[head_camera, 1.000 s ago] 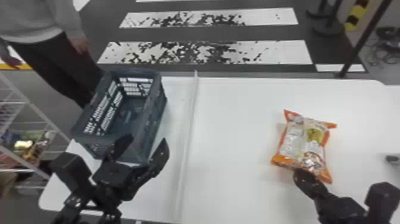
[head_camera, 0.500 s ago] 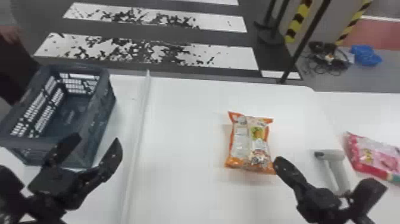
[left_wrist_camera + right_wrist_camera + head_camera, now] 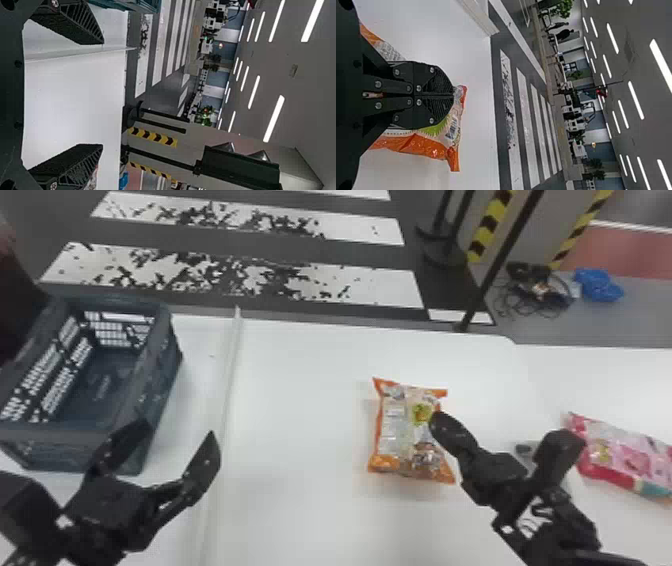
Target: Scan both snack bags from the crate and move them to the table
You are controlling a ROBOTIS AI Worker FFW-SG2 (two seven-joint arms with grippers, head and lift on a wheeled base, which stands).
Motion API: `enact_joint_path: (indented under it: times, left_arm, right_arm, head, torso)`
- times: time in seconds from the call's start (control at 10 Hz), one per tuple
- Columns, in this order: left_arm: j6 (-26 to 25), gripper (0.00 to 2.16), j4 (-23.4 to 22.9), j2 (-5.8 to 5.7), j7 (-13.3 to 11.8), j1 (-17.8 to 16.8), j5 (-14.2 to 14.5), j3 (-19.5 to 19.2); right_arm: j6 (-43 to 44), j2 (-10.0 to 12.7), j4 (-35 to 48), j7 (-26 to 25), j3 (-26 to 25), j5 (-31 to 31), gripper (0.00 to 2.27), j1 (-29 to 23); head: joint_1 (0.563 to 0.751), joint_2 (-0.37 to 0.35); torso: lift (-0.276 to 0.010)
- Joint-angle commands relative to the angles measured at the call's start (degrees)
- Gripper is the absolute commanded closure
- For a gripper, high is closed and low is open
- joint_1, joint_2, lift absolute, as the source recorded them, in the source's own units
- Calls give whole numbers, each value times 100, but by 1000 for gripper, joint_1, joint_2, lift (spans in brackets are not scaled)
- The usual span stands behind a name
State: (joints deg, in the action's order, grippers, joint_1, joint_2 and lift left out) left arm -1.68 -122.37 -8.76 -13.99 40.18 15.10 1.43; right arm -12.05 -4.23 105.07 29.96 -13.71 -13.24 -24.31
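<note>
In the head view, my left gripper (image 3: 172, 447) stands open beside the near end of the crate (image 3: 165, 390), whose dark bottom shows. My right gripper (image 3: 442, 422) is at the right edge of the orange snack bag (image 3: 400, 440), which lies flat on the white table (image 3: 300, 390). A pink snack bag (image 3: 625, 455) lies farther right, with the scanner (image 3: 525, 449) partly hidden behind my right arm. The left wrist view has the left gripper (image 3: 103, 95) with its fingers wide apart. In the right wrist view the right gripper (image 3: 453, 95) is shut, fingers together, over the orange bag (image 3: 427, 146).
A raised white strip (image 3: 227, 390) runs across the table between the crate and the orange bag. Beyond the table's far edge stands a black post (image 3: 492, 270), with black and yellow striped barriers (image 3: 487, 232) behind it.
The head view has turned right, bringing the scanner and pink bag into sight. My right gripper has gone from the orange bag's near end forward along its right edge.
</note>
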Motion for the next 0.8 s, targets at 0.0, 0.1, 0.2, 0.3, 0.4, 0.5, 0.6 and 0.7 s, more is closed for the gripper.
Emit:
enact_joint_path:
  times: [0.0,0.1,0.2,0.3,0.4,0.5,0.6,0.7]
  left_arm:
    - [294,66,205,6,45,-2,-69,94]
    - [540,66,310,6,63,-2,-95,138]
    - [611,66,398,24,72,-2,-95,147]
    - [664,66,460,24,98,-19,-95,138]
    - [699,66,477,24,107,-19,-95,138]
    - [857,66,548,24,98,-19,-86,147]
    - [962,66,609,15,98,-28,-78,147]
    - [1050,66,653,-3,89,-28,-60,147]
  right_arm:
    - [260,-16,-610,1,158,208,2253,400]
    - [471,-16,-892,1,255,296,2253,541]
    - [594,-16,-997,1,352,331,2253,576]
    - [647,-16,-1076,1,422,366,2253,594]
    - [770,-16,-1252,-8,440,419,2253,647]
    - [981,-16,-1507,-8,457,463,2253,673]
    - [1315,-16,-1841,-8,475,542,2253,708]
    - [1613,-16,-2210,1,475,595,2253,778]
  head:
    - [695,-139]
    - [695,-132]
    - [695,-125]
    - [695,-115]
    - [695,-109]
    - [695,-95]
    - [695,-94]
    - [695,-93]
  torso:
    - [-87]
    - [-87]
    - [-87]
    - [-87]
    - [-87]
    - [-87]
    - [-87]
    - [-87]
